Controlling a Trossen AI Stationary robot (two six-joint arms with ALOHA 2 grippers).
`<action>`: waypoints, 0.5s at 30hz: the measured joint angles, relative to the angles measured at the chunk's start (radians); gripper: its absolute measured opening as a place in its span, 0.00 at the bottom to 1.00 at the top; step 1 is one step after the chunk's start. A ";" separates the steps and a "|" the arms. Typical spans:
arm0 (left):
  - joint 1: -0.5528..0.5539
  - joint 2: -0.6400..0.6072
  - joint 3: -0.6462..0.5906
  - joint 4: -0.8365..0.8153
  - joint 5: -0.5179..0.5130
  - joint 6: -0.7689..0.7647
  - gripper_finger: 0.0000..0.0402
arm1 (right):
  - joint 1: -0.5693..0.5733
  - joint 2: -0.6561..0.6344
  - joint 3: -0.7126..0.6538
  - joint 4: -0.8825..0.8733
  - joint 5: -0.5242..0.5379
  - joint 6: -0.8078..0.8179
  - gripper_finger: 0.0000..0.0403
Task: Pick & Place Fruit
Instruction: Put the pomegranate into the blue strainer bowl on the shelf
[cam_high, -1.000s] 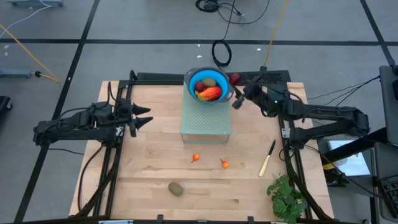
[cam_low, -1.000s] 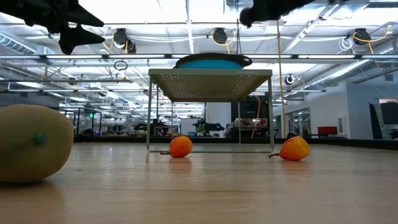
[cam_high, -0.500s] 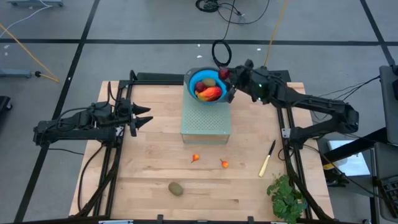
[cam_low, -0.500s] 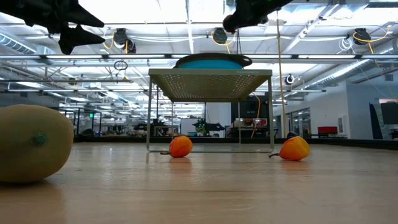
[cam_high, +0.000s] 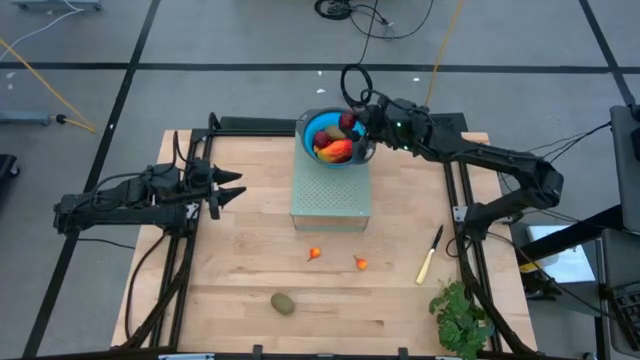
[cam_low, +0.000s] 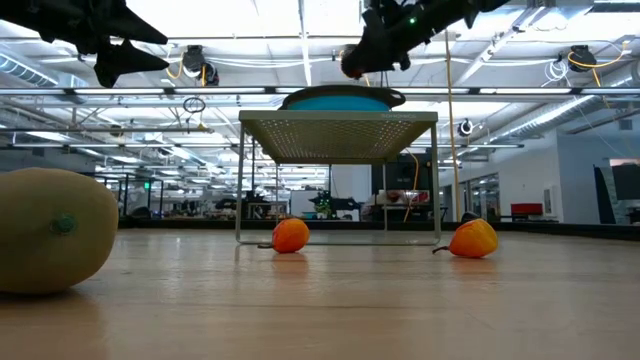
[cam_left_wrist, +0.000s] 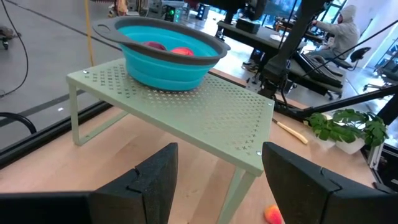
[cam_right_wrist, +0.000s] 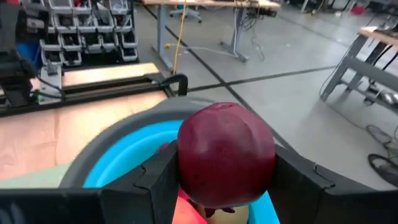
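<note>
Near the front edge of the worktop (cam_high: 230, 330) lay a brownish-green fruit (cam_high: 283, 302), with two small orange fruits (cam_high: 315, 253) behind it. The left gripper (cam_high: 228, 186) waited at the left edge, jaws apart and empty. Farthest back, the right gripper (cam_right_wrist: 221, 186) held its jaws clamped on a dark red fruit (cam_right_wrist: 226, 152) directly above the blue bowl (cam_high: 312, 127).

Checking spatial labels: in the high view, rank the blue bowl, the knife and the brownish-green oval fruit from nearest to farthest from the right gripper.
1. Blue bowl, directly under the right gripper, on the rack.
2. Knife, right side of the table.
3. Brownish-green oval fruit, near the front edge.
</note>
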 joint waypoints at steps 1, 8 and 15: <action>0.000 0.000 0.000 0.000 0.000 0.000 0.58 | -0.002 0.006 0.000 -0.003 -0.013 0.000 0.49; 0.000 0.000 0.000 0.000 -0.001 0.000 0.58 | -0.003 0.064 0.000 -0.006 -0.019 0.005 0.49; 0.000 0.000 0.000 0.000 -0.002 0.000 0.58 | -0.007 0.107 0.000 -0.021 -0.018 0.018 0.49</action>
